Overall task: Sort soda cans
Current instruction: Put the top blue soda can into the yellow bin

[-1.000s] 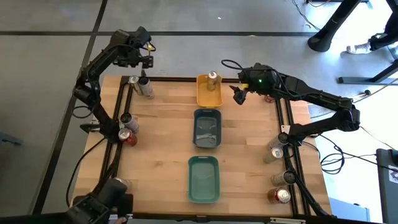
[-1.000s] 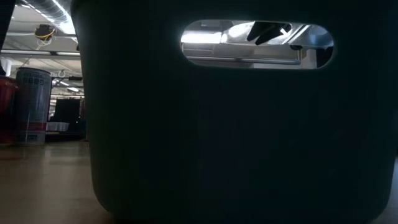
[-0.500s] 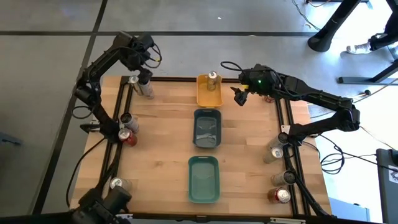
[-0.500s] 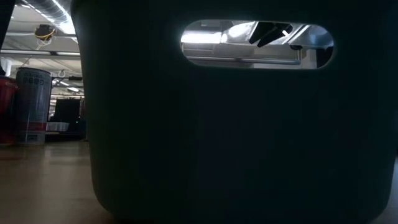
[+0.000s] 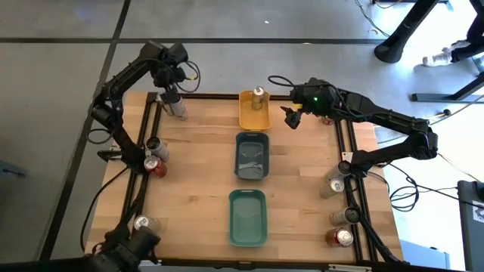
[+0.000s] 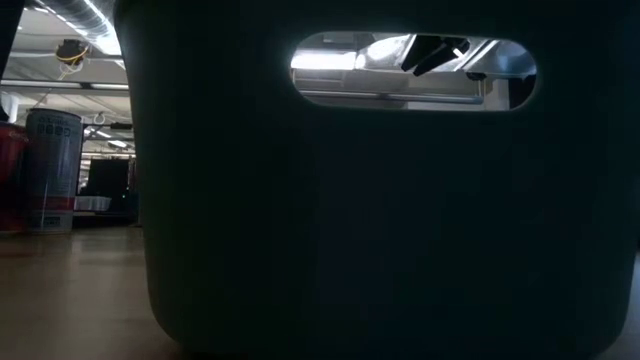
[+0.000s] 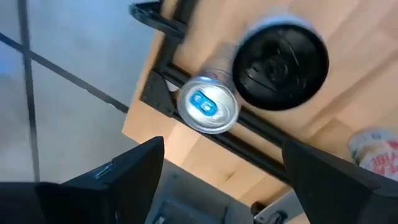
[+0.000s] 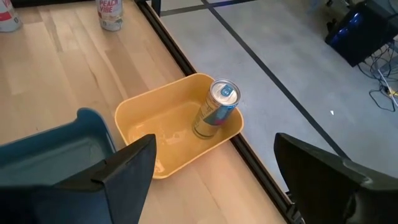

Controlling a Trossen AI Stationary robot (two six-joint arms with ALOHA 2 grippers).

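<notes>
Soda cans stand around the table's rim. Two are at the far left corner (image 5: 172,104); the left wrist view shows one silver-topped (image 7: 207,104) and one dark-topped (image 7: 280,59). My left gripper (image 5: 172,79) (image 7: 222,144) hovers open above them, touching neither. One gold can (image 5: 259,96) (image 8: 216,111) stands upright in the yellow tray (image 5: 253,117). My right gripper (image 5: 290,117) (image 8: 216,140) is open, just right of that tray. More cans stand along the left edge (image 5: 156,155), at the near left (image 5: 141,223) and along the right edge (image 5: 338,211).
Three trays lie in a row down the table's middle: yellow farthest, a blue-grey one (image 5: 252,157), a teal one (image 5: 248,217) nearest. The teal tray's wall (image 6: 380,220) fills the low view, with a dark can (image 6: 52,170) at its left. Black rails border both sides.
My left gripper has turned at the wrist and dropped slightly over the two cans at the far left corner, staying open. A dark object at the near left corner has shifted, uncovering a can there. My right arm has kept still.
</notes>
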